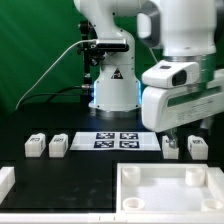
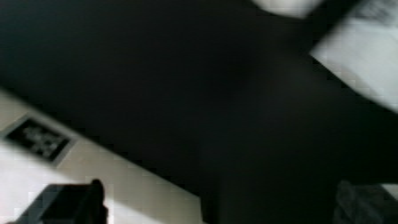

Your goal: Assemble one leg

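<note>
Four small white legs with tags stand on the black table in the exterior view: two on its left (image 1: 35, 146) (image 1: 58, 145) and two on its right (image 1: 170, 146) (image 1: 196, 148). My gripper (image 1: 182, 132) hangs just above the two right legs and holds nothing. In the blurred wrist view the gripper (image 2: 222, 205) is open, with one dark fingertip (image 2: 71, 205) far from the other (image 2: 374, 205) and black table and part of a white surface between them. The white surface, with a tag (image 2: 36, 140), lies beside one fingertip; I cannot tell what it is.
The marker board (image 1: 118, 140) lies between the two pairs of legs. A large white tray-like panel (image 1: 165, 200) lies at the front on the exterior view's right. A white piece (image 1: 6, 181) sits at the front left edge. The robot base (image 1: 112, 85) stands behind.
</note>
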`<action>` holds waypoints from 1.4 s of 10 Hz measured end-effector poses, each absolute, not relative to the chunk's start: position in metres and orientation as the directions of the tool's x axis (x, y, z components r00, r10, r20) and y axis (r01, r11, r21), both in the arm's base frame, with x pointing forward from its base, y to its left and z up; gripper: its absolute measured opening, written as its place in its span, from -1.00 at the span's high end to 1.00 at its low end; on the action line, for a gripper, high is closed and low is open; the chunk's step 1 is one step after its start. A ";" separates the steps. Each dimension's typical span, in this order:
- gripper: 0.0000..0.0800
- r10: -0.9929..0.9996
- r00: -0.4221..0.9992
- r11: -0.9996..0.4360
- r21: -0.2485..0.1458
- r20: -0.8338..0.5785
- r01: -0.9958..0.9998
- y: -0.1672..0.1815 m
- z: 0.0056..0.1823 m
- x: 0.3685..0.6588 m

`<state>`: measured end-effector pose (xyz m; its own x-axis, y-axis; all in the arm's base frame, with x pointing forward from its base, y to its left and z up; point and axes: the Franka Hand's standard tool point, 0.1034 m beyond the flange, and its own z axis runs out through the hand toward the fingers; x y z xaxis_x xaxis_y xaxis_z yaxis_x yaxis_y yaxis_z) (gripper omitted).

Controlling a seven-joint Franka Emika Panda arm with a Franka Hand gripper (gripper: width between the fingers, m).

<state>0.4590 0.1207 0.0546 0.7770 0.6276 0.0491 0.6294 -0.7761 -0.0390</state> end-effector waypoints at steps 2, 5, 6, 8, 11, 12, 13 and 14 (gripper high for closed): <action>-0.62 0.628 0.777 -0.776 -0.039 0.049 0.629 0.121 0.055 0.459; -0.62 0.628 0.777 -0.776 -0.039 0.049 0.629 0.121 0.055 0.459; -0.62 0.628 0.777 -0.776 -0.039 0.049 0.629 0.121 0.055 0.459; -0.62 0.479 0.877 -0.876 -0.051 0.041 0.481 0.126 0.054 0.457; -0.62 0.305 0.952 -0.949 -0.077 0.013 0.305 0.140 0.050 0.448; -0.62 0.147 0.989 -0.985 -0.091 -0.003 0.146 0.152 0.050 0.444; -0.62 -0.014 1.000 -0.995 -0.103 -0.022 -0.016 0.163 0.051 0.442; -0.62 -0.138 0.990 -0.984 -0.108 -0.039 -0.141 0.171 0.051 0.440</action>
